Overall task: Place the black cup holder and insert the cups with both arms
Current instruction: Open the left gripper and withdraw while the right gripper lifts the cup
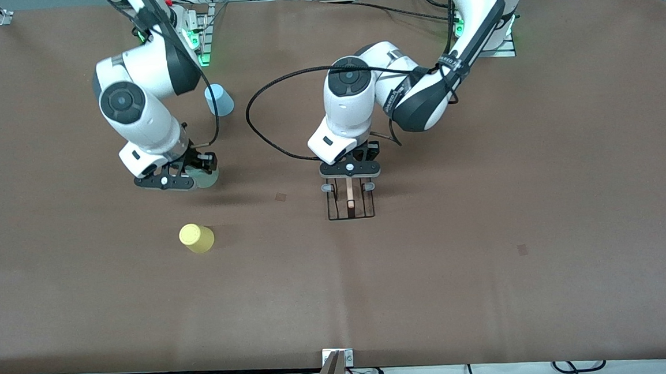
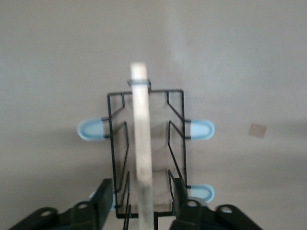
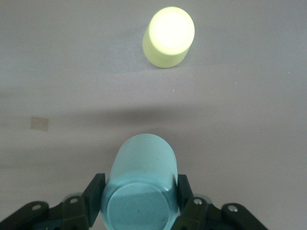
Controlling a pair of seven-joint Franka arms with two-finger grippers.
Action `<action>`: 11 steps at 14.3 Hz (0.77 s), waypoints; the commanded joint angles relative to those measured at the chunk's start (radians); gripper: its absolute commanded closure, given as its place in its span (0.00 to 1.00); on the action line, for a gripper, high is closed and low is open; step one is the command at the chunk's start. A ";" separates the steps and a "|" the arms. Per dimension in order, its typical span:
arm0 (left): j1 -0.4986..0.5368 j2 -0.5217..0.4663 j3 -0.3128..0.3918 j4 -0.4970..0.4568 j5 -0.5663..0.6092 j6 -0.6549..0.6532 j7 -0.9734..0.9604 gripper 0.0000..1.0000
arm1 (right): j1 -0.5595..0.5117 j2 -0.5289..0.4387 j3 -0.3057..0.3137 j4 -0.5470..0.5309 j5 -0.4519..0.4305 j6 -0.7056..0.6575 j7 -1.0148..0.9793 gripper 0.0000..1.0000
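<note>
right gripper (image 3: 139,201) pinches the mint cup (image 3: 140,191) for lifting — left gripper (image 2: 139,203), fingers parted, straddles the black cup holder (image 2: 146,153) standing on the table (image 1: 486,229).

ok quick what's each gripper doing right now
left gripper: open, fingers either side of the thin black wire cup holder's wooden rod.
right gripper: shut on the pale mint-green plastic cup.

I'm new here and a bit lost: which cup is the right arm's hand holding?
On the brown table, find the right hand, toward the right arm's end. The mint cup is pinched between its fingers. The yellow cup and blue cup stand alone, untouched.
</note>
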 commanded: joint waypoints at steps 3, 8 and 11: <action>0.147 -0.169 -0.008 -0.002 0.013 -0.173 0.259 0.00 | -0.019 -0.031 0.031 -0.009 0.007 -0.013 0.033 0.95; 0.390 -0.275 -0.008 -0.007 0.004 -0.304 0.676 0.00 | -0.012 -0.060 0.161 0.044 0.101 -0.011 0.317 0.95; 0.534 -0.360 -0.016 -0.042 -0.045 -0.324 0.821 0.00 | 0.013 -0.027 0.241 0.097 0.127 0.023 0.531 0.95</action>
